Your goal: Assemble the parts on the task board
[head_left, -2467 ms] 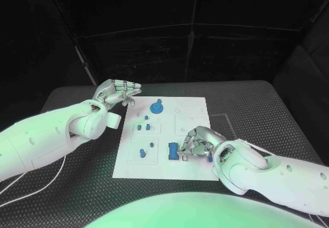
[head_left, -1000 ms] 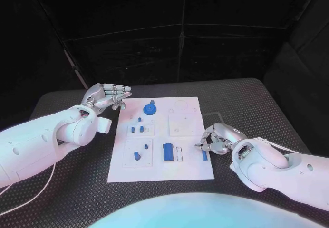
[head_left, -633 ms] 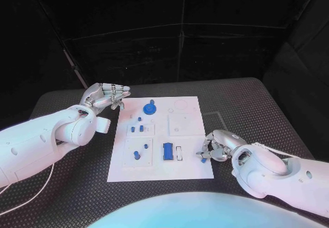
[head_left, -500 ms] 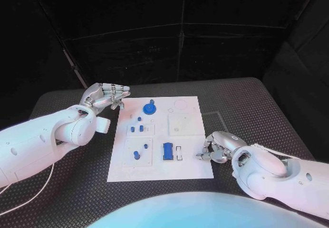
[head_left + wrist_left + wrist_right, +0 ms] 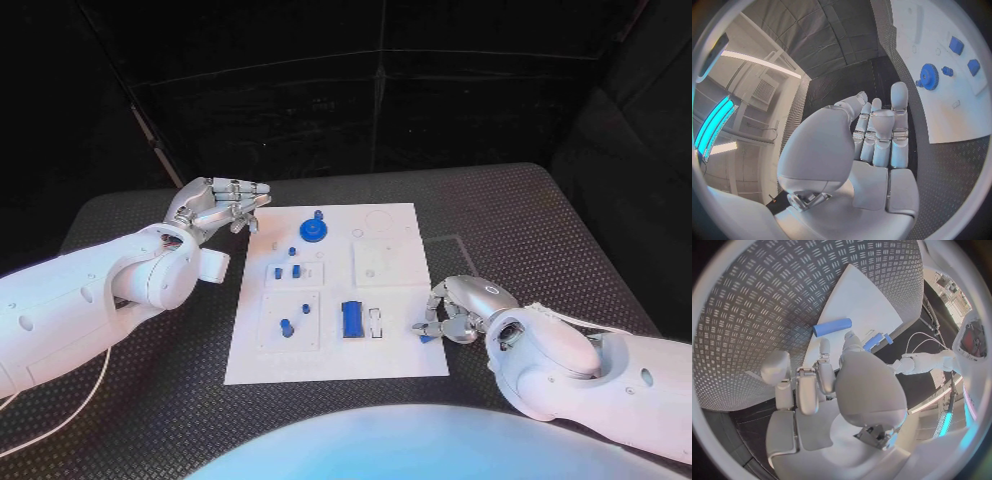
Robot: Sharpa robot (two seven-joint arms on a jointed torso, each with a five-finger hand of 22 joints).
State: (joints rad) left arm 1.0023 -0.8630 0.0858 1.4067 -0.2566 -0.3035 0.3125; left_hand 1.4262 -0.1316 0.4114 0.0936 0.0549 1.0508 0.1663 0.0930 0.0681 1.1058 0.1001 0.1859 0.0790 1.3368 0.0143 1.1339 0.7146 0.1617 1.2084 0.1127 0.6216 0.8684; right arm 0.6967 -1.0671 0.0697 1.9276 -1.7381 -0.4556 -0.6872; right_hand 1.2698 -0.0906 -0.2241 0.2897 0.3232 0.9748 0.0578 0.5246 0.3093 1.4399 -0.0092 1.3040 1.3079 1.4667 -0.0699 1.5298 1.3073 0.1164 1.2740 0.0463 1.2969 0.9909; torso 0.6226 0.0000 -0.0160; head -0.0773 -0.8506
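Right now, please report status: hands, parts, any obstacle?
Left hand open, beside task board's far corner. Right hand closed at board's right edge; blue part lies free before its fingers. Nothing blocking.

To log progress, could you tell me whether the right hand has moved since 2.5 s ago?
Yes. The right hand was over the task board, beside the blue block; it has since moved out to the board's right edge.

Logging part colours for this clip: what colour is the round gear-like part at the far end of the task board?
Blue. The gear-like part shows best in the left wrist view.
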